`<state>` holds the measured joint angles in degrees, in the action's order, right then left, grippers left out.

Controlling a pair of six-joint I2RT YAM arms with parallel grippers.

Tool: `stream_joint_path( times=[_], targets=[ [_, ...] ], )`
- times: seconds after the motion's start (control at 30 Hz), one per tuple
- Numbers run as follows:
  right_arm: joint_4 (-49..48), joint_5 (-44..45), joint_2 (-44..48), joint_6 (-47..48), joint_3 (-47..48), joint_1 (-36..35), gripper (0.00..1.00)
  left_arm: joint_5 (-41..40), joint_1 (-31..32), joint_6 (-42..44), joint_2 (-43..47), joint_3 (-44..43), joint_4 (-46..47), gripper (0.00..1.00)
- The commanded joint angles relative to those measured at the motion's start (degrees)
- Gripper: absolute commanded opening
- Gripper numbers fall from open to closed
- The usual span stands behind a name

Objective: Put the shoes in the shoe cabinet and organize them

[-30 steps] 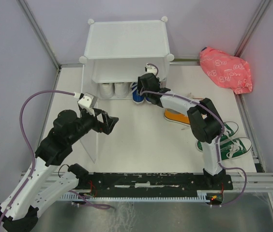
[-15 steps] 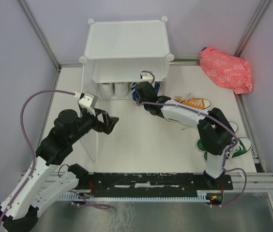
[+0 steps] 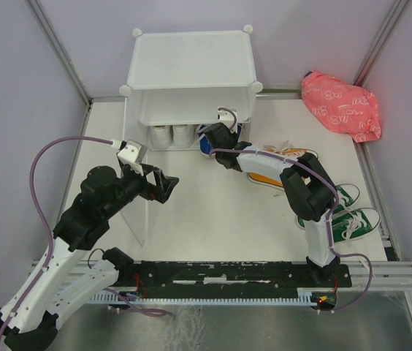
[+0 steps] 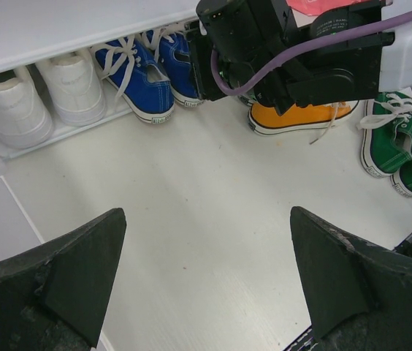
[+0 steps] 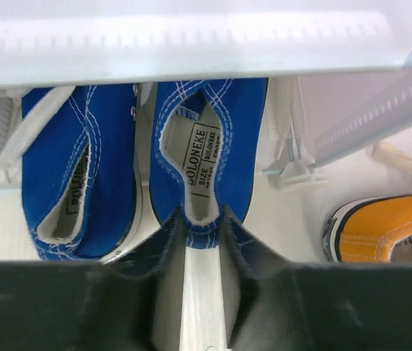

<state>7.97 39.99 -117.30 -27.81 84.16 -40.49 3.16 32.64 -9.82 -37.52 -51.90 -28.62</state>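
Two blue shoes (image 5: 82,175) stand side by side at the shoe cabinet's (image 3: 191,69) open bottom, next to a white pair (image 3: 172,135). My right gripper (image 5: 203,223) is shut on the heel of the right blue shoe (image 5: 206,124), one finger on each side. From above, that gripper (image 3: 214,144) sits at the cabinet's front right. An orange shoe (image 5: 388,234) lies just right of it. My left gripper (image 4: 206,270) hangs wide open over bare table, holding nothing. The green pair (image 3: 352,208) lies at the far right.
The cabinet's open front panel (image 3: 139,212) stands on edge beside my left arm (image 3: 104,197). A pink patterned bag (image 3: 341,106) lies at the back right. My right arm (image 4: 286,51) stretches across above the orange shoe (image 4: 301,117).
My right gripper has moved slightly toward the blue shoe and its fingers have closed onto the heel. The right elbow swung out and back. The left arm has not moved.
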Motion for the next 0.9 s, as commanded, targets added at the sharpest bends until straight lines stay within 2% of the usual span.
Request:
stream_joint_path(
  times=[0.0,0.03,0.07,0.23,0.53,0.8,0.83,0.87],
  targets=[
    [-6.19,1.81,-1.35,0.71,1.97,2.00,0.11,-0.39,-0.10,-0.73,0.11,-0.55,2.05,0.99],
    [-7.66,2.45,-1.39,1.49,1.47,2.28,0.03,-0.47,-0.12,-0.72,0.14,-0.54,2.00,0.99],
    [-9.73,3.07,-1.08,2.62,0.59,2.46,0.02,-0.63,-0.10,-0.72,0.11,-0.46,2.07,0.99],
    [-21.32,4.30,0.99,11.72,-3.03,2.71,0.02,-0.79,-0.12,-0.61,-0.43,-0.14,2.12,0.99],
    [-24.96,2.23,-2.02,22.95,1.69,3.96,0.02,-1.18,-0.11,-0.63,-1.02,0.45,2.63,0.99],
    [-21.83,2.77,-6.68,23.85,6.40,6.95,0.02,-1.82,-0.08,-0.64,-1.21,0.73,2.72,0.99],
    [-21.48,2.87,-6.57,23.37,5.93,7.10,0.04,-1.90,-0.09,-0.60,-1.35,0.79,2.71,0.99],
    [-21.11,3.01,-6.26,22.76,5.40,7.25,0.12,-1.87,-0.12,-0.63,-1.46,0.84,2.70,0.99]
  ],
)
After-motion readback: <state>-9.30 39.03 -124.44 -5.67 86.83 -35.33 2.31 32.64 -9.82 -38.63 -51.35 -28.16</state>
